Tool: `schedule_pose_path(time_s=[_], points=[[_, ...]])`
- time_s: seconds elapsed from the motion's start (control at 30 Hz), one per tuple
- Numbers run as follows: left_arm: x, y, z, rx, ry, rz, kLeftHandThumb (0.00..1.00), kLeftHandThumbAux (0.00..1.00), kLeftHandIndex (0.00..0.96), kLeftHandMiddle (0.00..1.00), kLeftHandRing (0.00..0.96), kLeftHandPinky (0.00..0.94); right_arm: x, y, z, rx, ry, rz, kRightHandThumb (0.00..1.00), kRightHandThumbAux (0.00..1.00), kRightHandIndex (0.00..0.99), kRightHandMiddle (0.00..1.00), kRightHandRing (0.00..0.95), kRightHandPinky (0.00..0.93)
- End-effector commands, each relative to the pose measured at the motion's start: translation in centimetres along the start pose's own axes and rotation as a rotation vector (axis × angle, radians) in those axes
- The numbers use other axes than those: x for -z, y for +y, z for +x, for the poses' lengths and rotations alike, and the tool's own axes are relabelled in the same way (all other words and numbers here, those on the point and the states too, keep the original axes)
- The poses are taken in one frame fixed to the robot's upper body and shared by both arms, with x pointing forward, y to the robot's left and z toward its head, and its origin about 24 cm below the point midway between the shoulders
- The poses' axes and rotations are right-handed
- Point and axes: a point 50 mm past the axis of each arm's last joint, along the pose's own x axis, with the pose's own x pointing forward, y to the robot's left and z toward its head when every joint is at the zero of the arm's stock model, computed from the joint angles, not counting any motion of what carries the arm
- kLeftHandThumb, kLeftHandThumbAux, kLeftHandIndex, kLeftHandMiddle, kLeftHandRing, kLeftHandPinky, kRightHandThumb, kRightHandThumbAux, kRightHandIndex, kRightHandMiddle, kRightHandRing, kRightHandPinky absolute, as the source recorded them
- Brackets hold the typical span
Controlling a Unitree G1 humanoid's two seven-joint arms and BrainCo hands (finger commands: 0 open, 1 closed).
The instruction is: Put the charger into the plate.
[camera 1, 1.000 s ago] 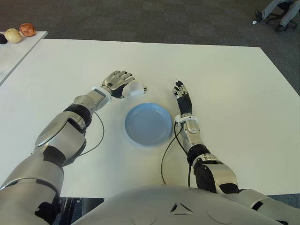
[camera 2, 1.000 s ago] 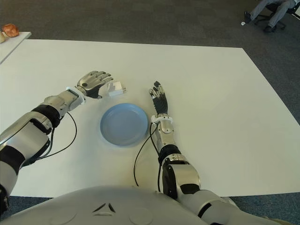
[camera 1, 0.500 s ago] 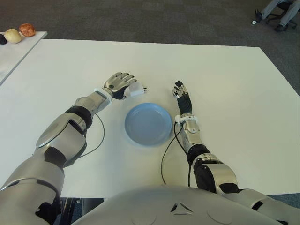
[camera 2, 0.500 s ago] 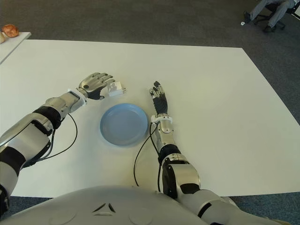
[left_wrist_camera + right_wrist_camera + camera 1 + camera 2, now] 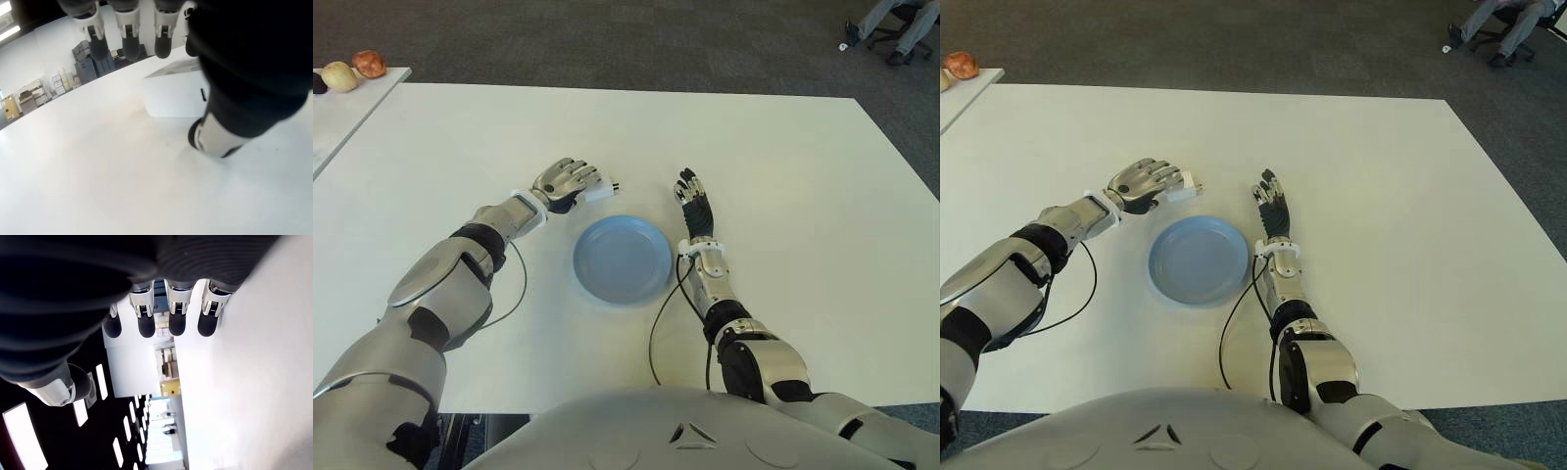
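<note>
Reaching over the white charger [image 5: 598, 189] at centre-left of the eye views, the left hand [image 5: 565, 180] has its fingers spread around it, not clamped, so the lift into the empty blue plate [image 5: 623, 258] remains, while the right hand [image 5: 694, 209] shows right of the plate, fingers extended.

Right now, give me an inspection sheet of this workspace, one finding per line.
Surface: white table, bare around the work area.
Job's things: white charger on the table beyond the blue plate; plate holds nothing.
Clutter: nothing seen on this table.
Hands: left hand over the charger, fingers spread, not closed on it; right hand right of the plate, fingers extended.
Cables: black cables run along both forearms.
Surroundings: side table far left with round items; a seated person's legs far right.
</note>
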Motion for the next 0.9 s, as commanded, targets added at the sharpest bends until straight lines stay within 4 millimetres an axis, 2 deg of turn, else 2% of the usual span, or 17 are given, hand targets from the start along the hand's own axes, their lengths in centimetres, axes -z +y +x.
schedule_pose_path(time_s=[0.03, 0.37, 0.73, 0.9], points=[[-0.8, -3.5, -1.9, 0.161, -0.049, 0.08, 0.0, 0.778, 0.0, 0.0, 0.0, 0.0, 2.8, -0.8, -1.7, 0.033, 0.157, -0.009, 0.0, 0.493, 0.034, 0.051, 0.037, 0.054], [-1.0, -4.7, -2.9, 0.19, -0.085, 0.177, 0.0, 0.75, 0.0, 0.0, 0.0, 0.0, 2.8, -0.8, -1.7, 0.037, 0.15, -0.003, 0.0, 0.493, 0.041, 0.054, 0.04, 0.058], [0.3, -5.0, -4.6, 0.187, -0.079, 0.223, 0.0, 0.689, 0.0, 0.0, 0.0, 0.0, 2.7, -0.9, -1.7, 0.037, 0.143, 0.0, 0.0, 0.479, 0.048, 0.064, 0.047, 0.071], [1.6, -5.0, -6.4, 0.187, -0.078, 0.25, 0.0, 0.664, 0.0, 0.0, 0.0, 0.0, 2.7, -0.9, -1.8, 0.038, 0.141, 0.004, 0.0, 0.482, 0.049, 0.064, 0.048, 0.07]])
